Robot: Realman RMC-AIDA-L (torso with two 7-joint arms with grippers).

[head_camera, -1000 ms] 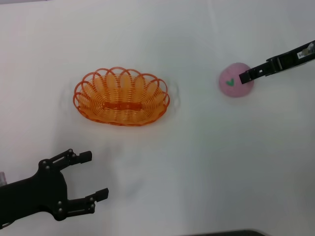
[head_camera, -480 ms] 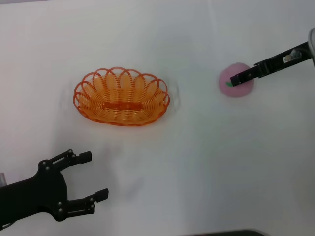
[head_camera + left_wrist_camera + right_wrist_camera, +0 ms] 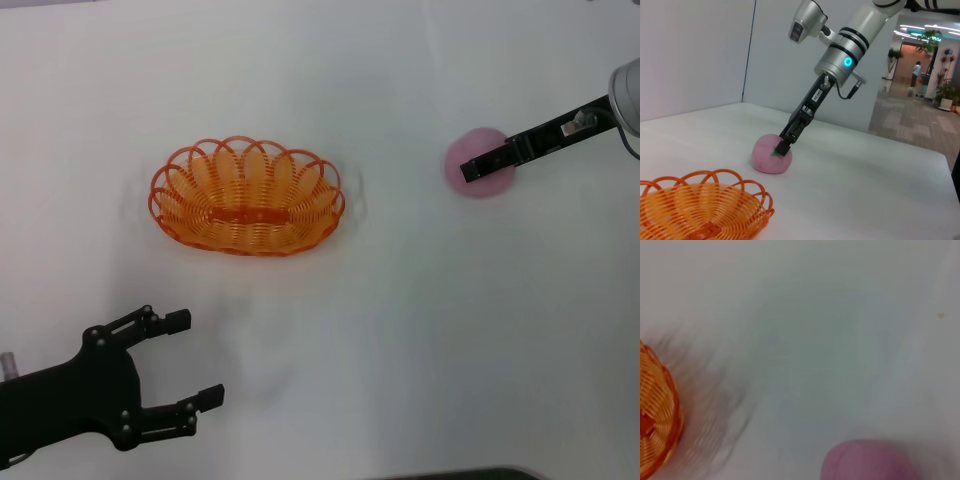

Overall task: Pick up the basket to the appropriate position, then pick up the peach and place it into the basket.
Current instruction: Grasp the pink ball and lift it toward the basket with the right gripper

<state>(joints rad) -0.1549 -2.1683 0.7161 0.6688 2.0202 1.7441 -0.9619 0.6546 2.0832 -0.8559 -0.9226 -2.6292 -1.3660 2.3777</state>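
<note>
Head view gives us the whole scene on the plain white table. We see the oval orange basket of thin looped plastic wire standing upright on the table in the left half, with a solid orange strip along its bottom. The round matte pink peach sits on the table well apart from the basket, on the right side.

Our right gripper reaches in from the right edge on a thin black finger assembly, and its tip lies over the top of the peach. From the left wrist view we see the same gripper coming down at a tilt, with its black tip touching the upper side of the peach near a small green mark. We cannot tell if its fingers are apart or together, because only 1 dark bar is visible from these angles.

Our left gripper is low at the near left corner of the table, well apart from the basket. Its 2 black fingers are spread wide and hold nothing.

From the right wrist view we see only a part of the peach very near the camera, and an edge of the basket farther away.
</note>
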